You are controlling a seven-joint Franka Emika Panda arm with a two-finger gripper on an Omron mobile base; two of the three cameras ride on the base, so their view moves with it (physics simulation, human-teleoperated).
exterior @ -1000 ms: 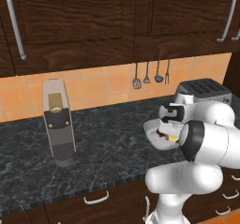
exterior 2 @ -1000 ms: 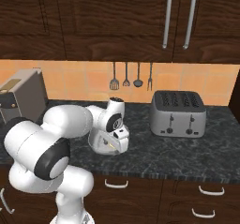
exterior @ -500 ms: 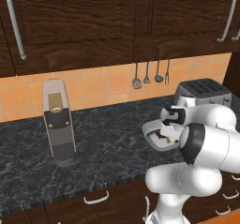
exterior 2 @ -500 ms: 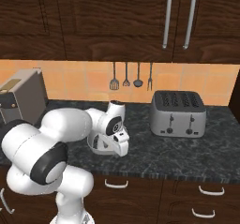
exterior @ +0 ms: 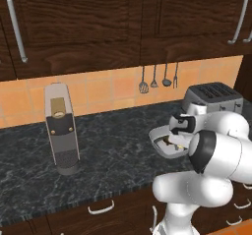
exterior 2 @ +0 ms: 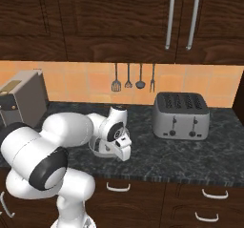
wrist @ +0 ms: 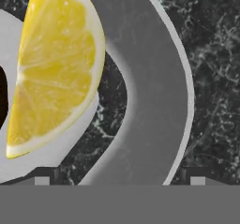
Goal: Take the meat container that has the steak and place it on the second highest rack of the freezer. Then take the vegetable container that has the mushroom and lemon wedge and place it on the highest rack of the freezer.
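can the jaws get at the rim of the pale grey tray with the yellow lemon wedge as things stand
Probably yes: the gripper hangs right over the pale grey tray, its rim between the tips, the yellow lemon wedge off to one side, nothing in between.

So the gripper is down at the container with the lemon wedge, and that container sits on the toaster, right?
Not on the toaster. The container with the lemon wedge sits on the dark counter, left of the toaster, as the left base view shows. The gripper is down at it.

Grey vegetable container (exterior: pixel 165 143) on dark marble counter (exterior: pixel 113 150), robot hand at its right rim (finger state hidden). Something yellow inside. Toaster (exterior: pixel 212 97) behind, coffee machine (exterior: pixel 61 128) well left, utensils (exterior: pixel 157 78) on orange backsplash.
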